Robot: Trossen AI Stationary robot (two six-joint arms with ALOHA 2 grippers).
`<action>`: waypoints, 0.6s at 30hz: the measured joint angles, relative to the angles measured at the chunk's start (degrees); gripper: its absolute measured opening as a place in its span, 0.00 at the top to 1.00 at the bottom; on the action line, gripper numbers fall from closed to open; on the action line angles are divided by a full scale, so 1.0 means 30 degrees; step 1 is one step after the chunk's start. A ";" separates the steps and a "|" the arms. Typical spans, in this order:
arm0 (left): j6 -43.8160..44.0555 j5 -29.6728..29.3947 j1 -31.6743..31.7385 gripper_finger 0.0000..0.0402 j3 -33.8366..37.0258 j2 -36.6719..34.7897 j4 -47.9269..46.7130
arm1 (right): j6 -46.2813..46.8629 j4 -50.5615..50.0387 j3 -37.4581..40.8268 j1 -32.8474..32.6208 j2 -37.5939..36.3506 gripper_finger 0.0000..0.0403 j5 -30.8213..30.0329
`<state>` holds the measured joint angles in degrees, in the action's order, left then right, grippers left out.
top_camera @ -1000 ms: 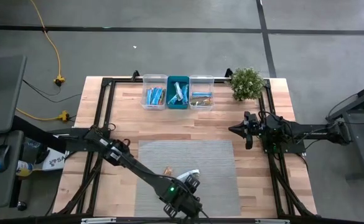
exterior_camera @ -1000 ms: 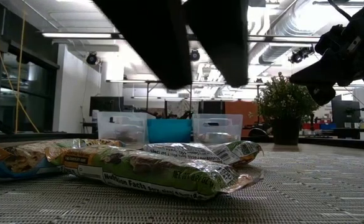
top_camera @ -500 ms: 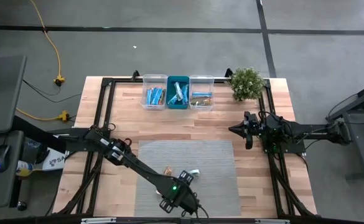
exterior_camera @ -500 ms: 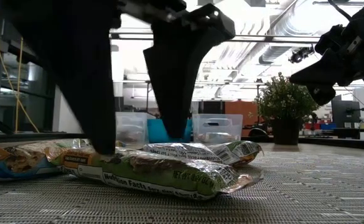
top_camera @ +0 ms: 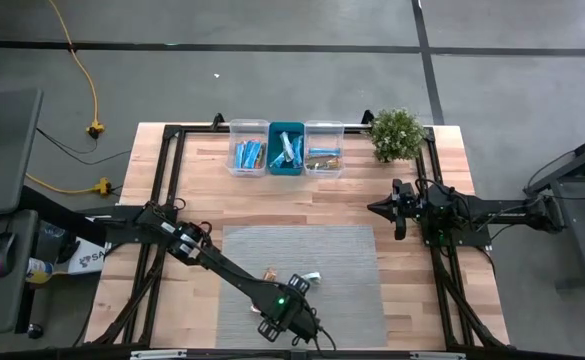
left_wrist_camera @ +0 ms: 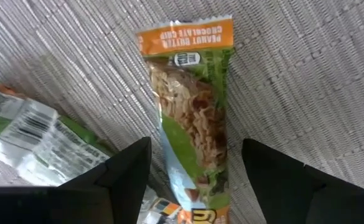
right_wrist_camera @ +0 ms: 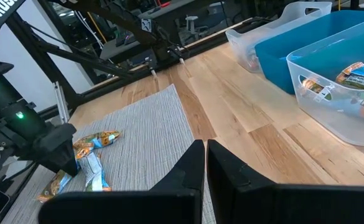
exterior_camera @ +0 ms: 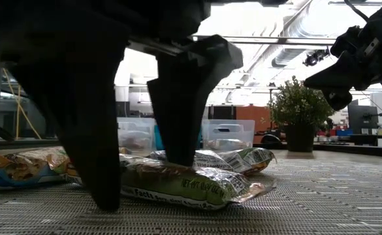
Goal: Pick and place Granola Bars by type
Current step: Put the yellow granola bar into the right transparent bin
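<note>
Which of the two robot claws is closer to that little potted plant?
The right. The right gripper hangs just in front of the potted plant; the left gripper is at the mat's near edge, over the bars.
</note>
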<state>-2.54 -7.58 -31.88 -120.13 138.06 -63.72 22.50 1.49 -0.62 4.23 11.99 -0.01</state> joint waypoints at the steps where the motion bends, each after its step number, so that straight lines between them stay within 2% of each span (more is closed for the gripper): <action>1: 0.0071 0.0010 0.0000 0.38 0.0057 0.0000 0.0029 | 0.0001 0.0001 0.0000 0.0000 0.0000 1.00 0.0005; 18: 0.0450 0.0234 0.0050 0.38 0.0450 -0.0073 0.0291 | 0.0000 -0.0006 0.0000 0.0000 0.0000 1.00 0.0001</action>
<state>-1.19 -6.88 -31.73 -118.78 137.84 -62.85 22.50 1.48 -0.62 4.23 11.99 -0.01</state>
